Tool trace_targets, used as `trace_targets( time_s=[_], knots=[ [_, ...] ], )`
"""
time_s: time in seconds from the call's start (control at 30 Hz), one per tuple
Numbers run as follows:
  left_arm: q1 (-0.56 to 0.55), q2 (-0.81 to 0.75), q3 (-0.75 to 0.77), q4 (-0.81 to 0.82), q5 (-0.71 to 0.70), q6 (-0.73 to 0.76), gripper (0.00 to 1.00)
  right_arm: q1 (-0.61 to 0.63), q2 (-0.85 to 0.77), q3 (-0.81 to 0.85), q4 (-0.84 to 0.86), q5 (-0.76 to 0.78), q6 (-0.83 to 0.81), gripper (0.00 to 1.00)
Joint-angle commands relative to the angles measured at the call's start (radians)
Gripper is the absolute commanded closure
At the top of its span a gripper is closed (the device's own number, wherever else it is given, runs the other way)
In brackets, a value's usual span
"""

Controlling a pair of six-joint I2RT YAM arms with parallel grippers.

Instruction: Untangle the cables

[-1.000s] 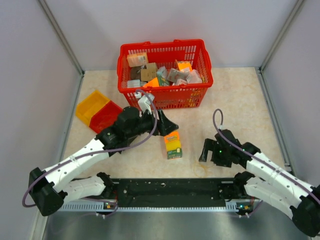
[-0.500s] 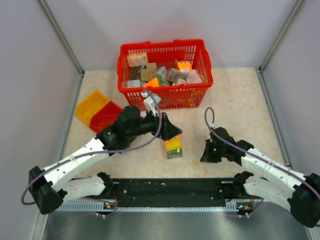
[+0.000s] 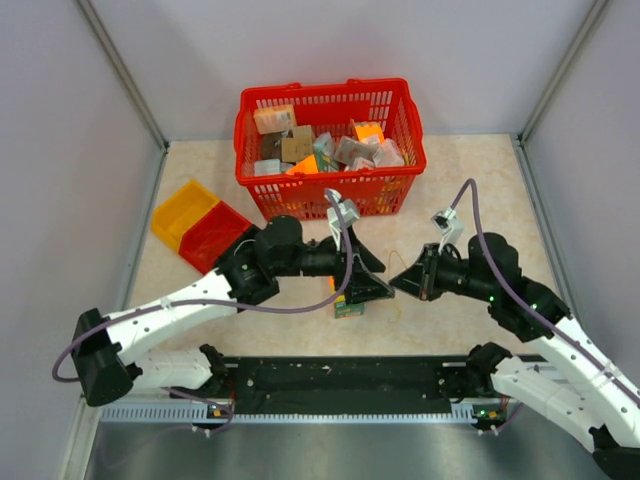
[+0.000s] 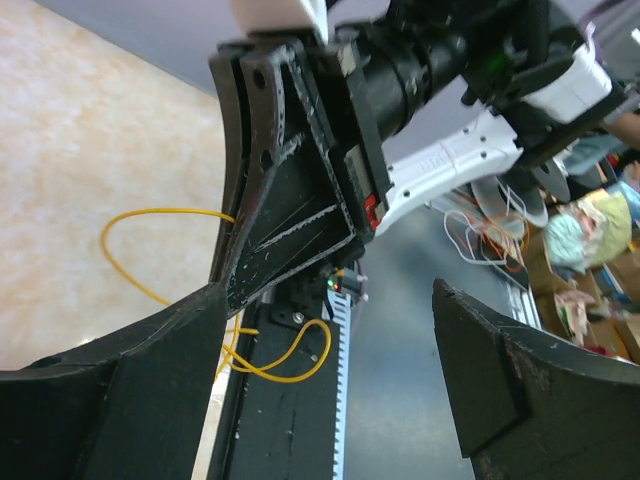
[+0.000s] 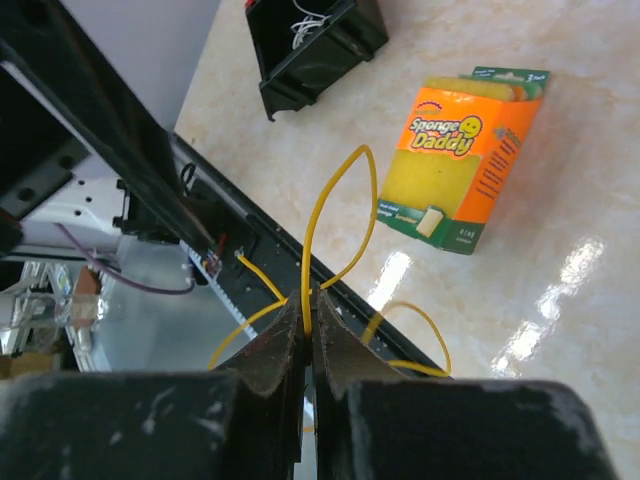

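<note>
My right claw (image 5: 305, 300) pinches yellow cable (image 5: 309, 235), holds it over desk (image 5: 560, 300) near sponge box (image 5: 460, 160) so loops hang loose. My left claw (image 4: 328, 295) spread, facing it; I think ready for other strand.

Desk (image 3: 480, 190) layout: basket behind, box in the middle, pincers meeting above it.
The basket (image 3: 325, 88) stands at the back centre, with small packages in it. Three open bins (image 3: 200, 225) lie side by side to its left, nearer the front. The box (image 5: 465, 165) lies before the basket, under the left pincer (image 3: 372, 280). The right pincer (image 3: 408, 283) is just right of that one, tips facing it. The cables (image 5: 335, 215) loop between the box and the right pincer, one strand pinched between its tips. The loops hang short of the rail (image 3: 340, 378) along the near edge.
</note>
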Motion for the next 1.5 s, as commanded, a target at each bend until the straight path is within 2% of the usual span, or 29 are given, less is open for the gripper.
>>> trace_targets(
  time_s=[0.0,0.2,0.37,0.47,0.6,0.77,1.0,1.23,1.3,1.33,1.37,1.4,1.47],
  knots=[
    [-0.049,0.083,0.053,0.045,0.059,0.027,0.14,0.010,-0.024,0.075,0.035,-0.082,-0.001,1.00],
    [-0.089,0.161,0.110,-0.032,0.076,0.058,0.23,0.010,-0.053,0.101,0.069,-0.100,0.042,1.00],
    [-0.106,0.201,0.146,-0.098,0.069,0.084,0.34,0.010,-0.058,0.101,0.078,-0.108,0.048,1.00],
    [-0.107,0.192,0.164,-0.159,0.018,0.109,0.35,0.010,-0.067,0.097,0.075,-0.094,0.051,1.00],
    [-0.107,0.107,0.121,-0.156,-0.069,0.135,0.31,0.012,-0.084,0.083,0.074,-0.063,0.045,1.00],
    [-0.107,-0.016,0.038,-0.092,-0.238,0.145,0.15,0.010,-0.072,0.071,0.075,-0.085,0.043,1.00],
    [-0.107,0.079,0.144,-0.263,-0.290,0.161,0.15,0.010,-0.072,0.094,0.074,-0.088,0.037,1.00],
    [-0.107,0.146,0.133,-0.224,-0.109,0.129,0.39,0.010,-0.122,0.098,0.074,-0.030,0.040,1.00],
    [-0.107,0.143,0.136,-0.221,-0.114,0.128,0.55,0.010,-0.124,0.092,0.074,-0.031,0.040,1.00],
    [-0.107,0.137,0.141,-0.227,-0.135,0.139,0.70,0.010,-0.126,0.088,0.074,-0.033,0.042,1.00],
    [-0.107,0.129,0.146,-0.237,-0.161,0.156,0.89,0.012,-0.119,0.086,0.074,-0.034,0.040,1.00],
    [-0.107,0.117,0.152,-0.263,-0.218,0.167,1.00,0.012,-0.116,0.082,0.072,-0.033,0.037,0.90],
    [-0.106,0.093,0.156,-0.317,-0.365,0.184,1.00,0.010,-0.115,0.069,0.066,-0.020,0.036,0.59]
  ],
)
